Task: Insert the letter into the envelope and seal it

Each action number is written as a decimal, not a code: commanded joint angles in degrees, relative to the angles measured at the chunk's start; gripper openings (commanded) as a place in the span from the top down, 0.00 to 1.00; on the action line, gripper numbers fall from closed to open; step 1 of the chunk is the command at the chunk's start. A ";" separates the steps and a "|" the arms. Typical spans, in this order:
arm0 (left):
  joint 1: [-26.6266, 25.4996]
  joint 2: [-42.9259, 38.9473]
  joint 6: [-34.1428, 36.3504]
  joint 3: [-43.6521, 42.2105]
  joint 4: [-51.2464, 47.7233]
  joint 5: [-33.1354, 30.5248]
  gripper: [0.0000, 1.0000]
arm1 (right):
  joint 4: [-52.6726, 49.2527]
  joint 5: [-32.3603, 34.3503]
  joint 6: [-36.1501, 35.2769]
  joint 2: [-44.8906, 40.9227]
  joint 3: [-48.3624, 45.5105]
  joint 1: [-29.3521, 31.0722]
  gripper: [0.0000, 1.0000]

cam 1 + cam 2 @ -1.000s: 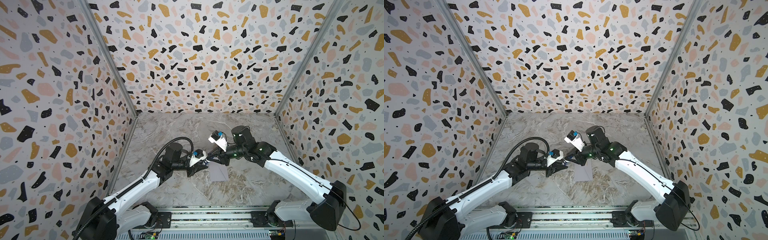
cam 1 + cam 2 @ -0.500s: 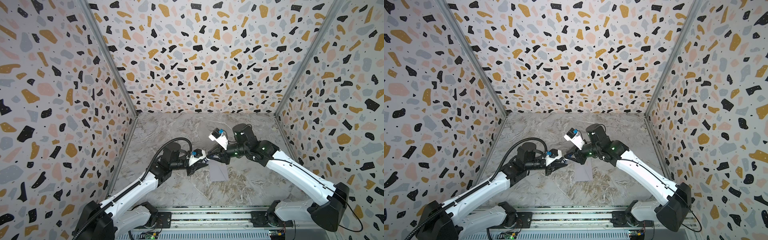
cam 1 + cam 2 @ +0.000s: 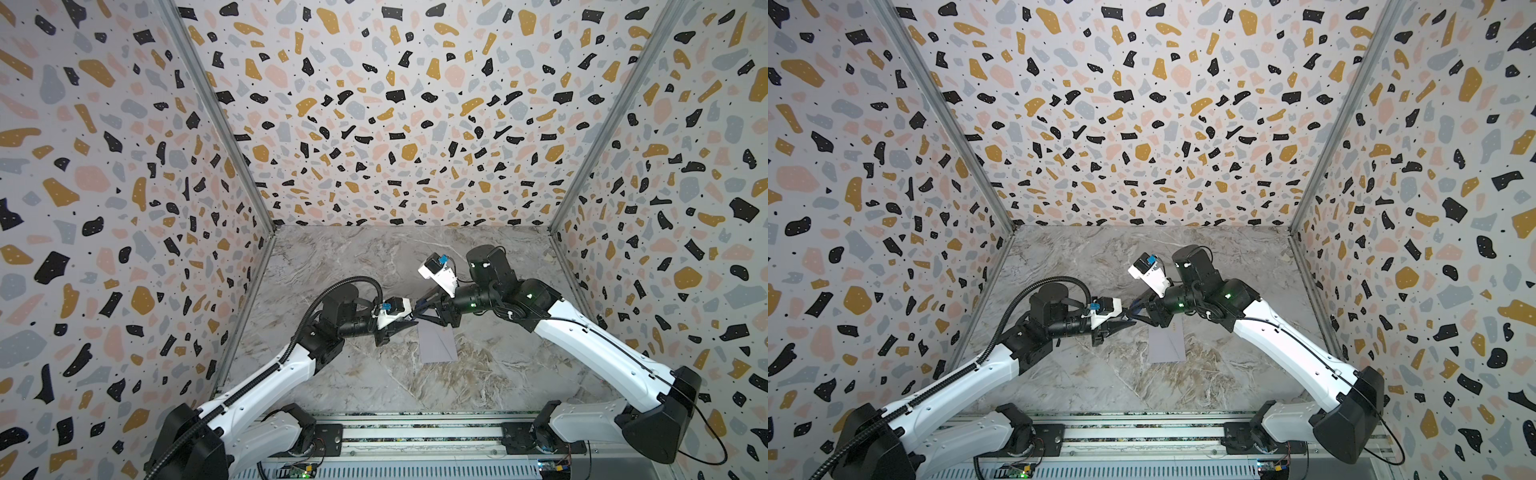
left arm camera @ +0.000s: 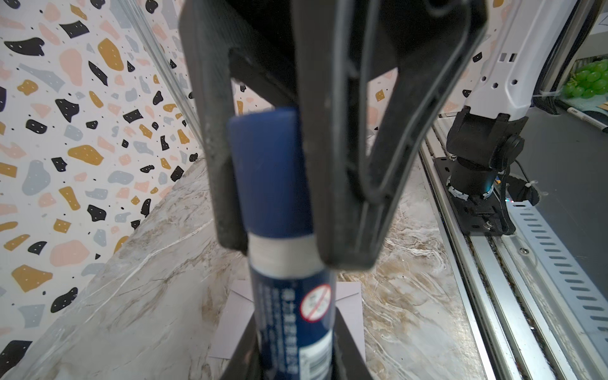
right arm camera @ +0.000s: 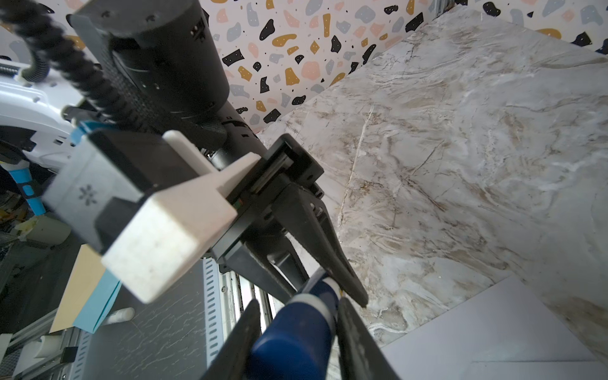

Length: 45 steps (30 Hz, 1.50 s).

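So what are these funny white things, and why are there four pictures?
They are two robot arms, left arm and right arm, each ending in a pincer called a gripper. Two pictures look down from above; the other two come from little cameras on each wrist. On the marble table lies a pale envelope. The left gripper pinches a blue glue stick; the right gripper has its fingers either side of the cap, though I can't tell if they squeeze.

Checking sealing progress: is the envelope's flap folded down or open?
Folded down: the envelope lies as a plain flat rectangle in both top views, no triangle sticking out. Whether it is glued, cannot tell.
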 commanded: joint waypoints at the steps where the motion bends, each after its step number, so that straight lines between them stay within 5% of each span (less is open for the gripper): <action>1: 0.03 -0.68 1.01 2.78 5.38 0.30 1.00 | -1.48 -0.72 1.07 -1.48 2.02 0.09 0.56; 12: 0.01 -0.37 0.93 2.83 5.37 0.39 1.00 | 3.14 2.83 1.77 -7.42 1.77 -1.09 0.19; 16: -0.03 -0.33 0.71 2.86 5.73 0.50 1.00 | 6.38 3.53 3.49 -10.87 1.02 -3.80 0.13; 22: -0.03 -0.46 0.05 2.77 6.51 0.78 1.00 | 4.56 5.07 3.64 -10.19 1.30 -8.06 0.11; 45: -0.03 -0.11 -0.22 2.91 6.86 0.91 1.00 | 3.07 3.25 2.92 -5.77 0.16 -7.64 0.11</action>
